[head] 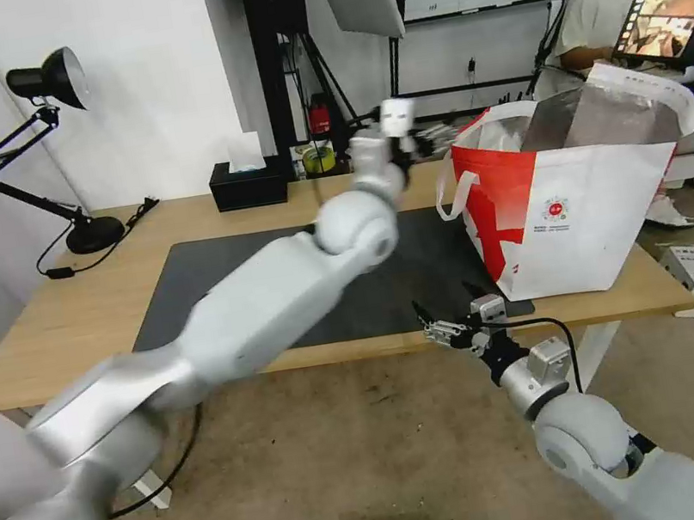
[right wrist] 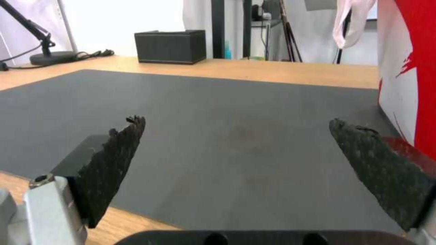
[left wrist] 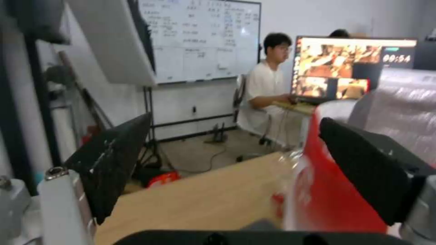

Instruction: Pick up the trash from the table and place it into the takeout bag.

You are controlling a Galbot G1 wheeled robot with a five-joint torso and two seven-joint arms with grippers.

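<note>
The left gripper [head: 426, 140], jaws spread and empty, hung by the takeout bag's [head: 583, 207] rim; the right gripper [head: 446, 315], also spread, waited at the table's [head: 54, 338] front edge. Releases belonged squarely above the opening.

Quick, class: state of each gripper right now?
Left gripper: open, empty, beside the takeout bag.
Right gripper: open, empty, over the mat.

Count of what stands on and around the table

One table [head: 70, 327] carries one dark mat [head: 193, 274], one takeout bag [head: 591, 206] (with two loop handles and a single round logo), one black tissue box [head: 247, 186] and one desk lamp [head: 56, 147]. Two grippers are up: the left gripper [head: 420, 138] and the right gripper [head: 446, 315], each with two fingers spread apart.
</note>
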